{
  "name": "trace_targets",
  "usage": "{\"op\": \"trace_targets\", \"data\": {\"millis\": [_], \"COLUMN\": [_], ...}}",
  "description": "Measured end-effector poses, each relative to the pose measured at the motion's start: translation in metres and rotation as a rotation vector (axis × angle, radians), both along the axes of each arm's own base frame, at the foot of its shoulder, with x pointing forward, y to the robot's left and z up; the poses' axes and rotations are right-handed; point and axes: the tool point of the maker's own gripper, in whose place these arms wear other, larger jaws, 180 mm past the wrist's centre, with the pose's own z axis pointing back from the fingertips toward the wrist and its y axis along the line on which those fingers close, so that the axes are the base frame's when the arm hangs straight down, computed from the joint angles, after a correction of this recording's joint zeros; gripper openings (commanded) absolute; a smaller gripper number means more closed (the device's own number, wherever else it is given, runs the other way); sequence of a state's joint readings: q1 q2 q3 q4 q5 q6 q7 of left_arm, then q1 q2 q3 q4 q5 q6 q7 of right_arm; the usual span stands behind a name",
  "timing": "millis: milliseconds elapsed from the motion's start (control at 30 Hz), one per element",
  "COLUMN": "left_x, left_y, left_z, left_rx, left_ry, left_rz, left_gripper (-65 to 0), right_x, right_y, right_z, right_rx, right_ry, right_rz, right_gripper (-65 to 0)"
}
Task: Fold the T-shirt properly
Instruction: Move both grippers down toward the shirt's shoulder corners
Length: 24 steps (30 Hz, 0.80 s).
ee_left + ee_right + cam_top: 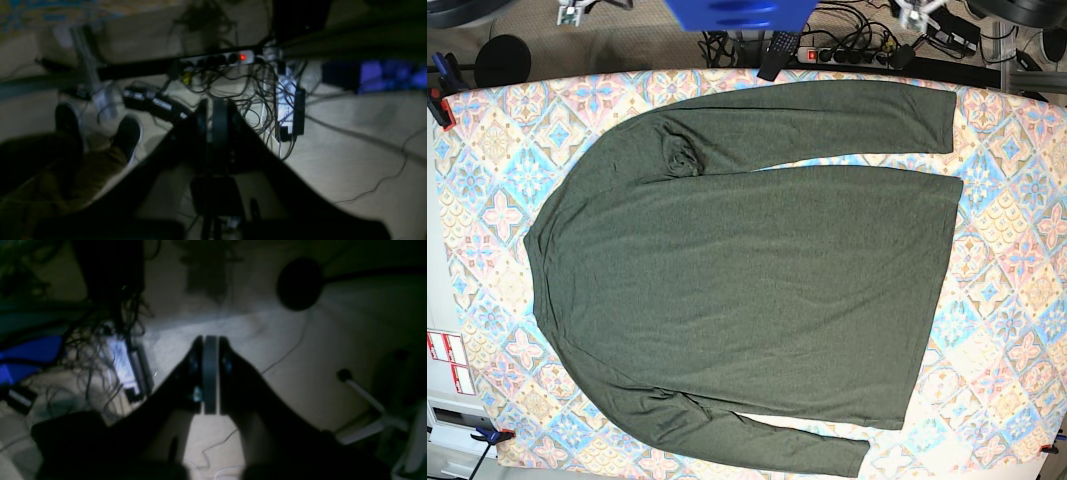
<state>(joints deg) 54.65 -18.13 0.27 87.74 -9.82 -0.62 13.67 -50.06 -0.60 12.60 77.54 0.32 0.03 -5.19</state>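
Lying flat across the middle of the table, the long-sleeved shirt (pixel 747 290) fills most of the base view, its dark olive knit spread over a tablecloth (pixel 1012 260) patterned in pastel diamonds. Its neck end sits toward 9 o'clock and its straight hem toward 3 o'clock. One long sleeve runs along the 12 o'clock edge, reaching out to about 2 o'clock, with a small bunched wrinkle where it meets the shoulder near 11 o'clock. The other sleeve runs along the 6 o'clock edge and ends near 5 o'clock. Only the tips of both arms show at the top edge of the base view, and nothing touches the garment.

Both wrist cameras look down at a pale floor, well away from the shirt. The left gripper (pixel 215 110) has its fingers pressed together with nothing between them; beyond it, toward 12 o'clock, a power strip (pixel 220 59) shows a lit red switch amid a tangle of cables (pixel 257 96). At 8 o'clock in that view a person's dark shoes (pixel 128 131) and olive trouser legs are visible. The right gripper (pixel 210 350) is likewise closed on nothing, its fingers meeting flat. A round dark object sits at 1 o'clock from it, too dim to identify, and more cables lie toward 9 o'clock.
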Motion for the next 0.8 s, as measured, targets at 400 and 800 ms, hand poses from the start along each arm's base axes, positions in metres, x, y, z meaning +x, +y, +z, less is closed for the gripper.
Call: {"op": "trace_targets", "data": {"millis": [400,800], "left_x": [0.075,0.134], "left_y": [0.011,0.052], "left_z": [0.071,0.093], "left_rx": [-0.193,-0.167], "left_ry": [-0.109,-0.286], "left_rz": [0.197,0.307], "left_gripper": [-65.0,-46.5], "right_x": [0.060,0.086], "right_y": [-0.003,-0.001], "right_z": [0.054,0.077], "right_rx": [-0.031,-0.034], "right_ry": [-0.103,-0.123], "right_rz": [0.040,0.046], "right_gripper": [-65.0,-65.0]}}
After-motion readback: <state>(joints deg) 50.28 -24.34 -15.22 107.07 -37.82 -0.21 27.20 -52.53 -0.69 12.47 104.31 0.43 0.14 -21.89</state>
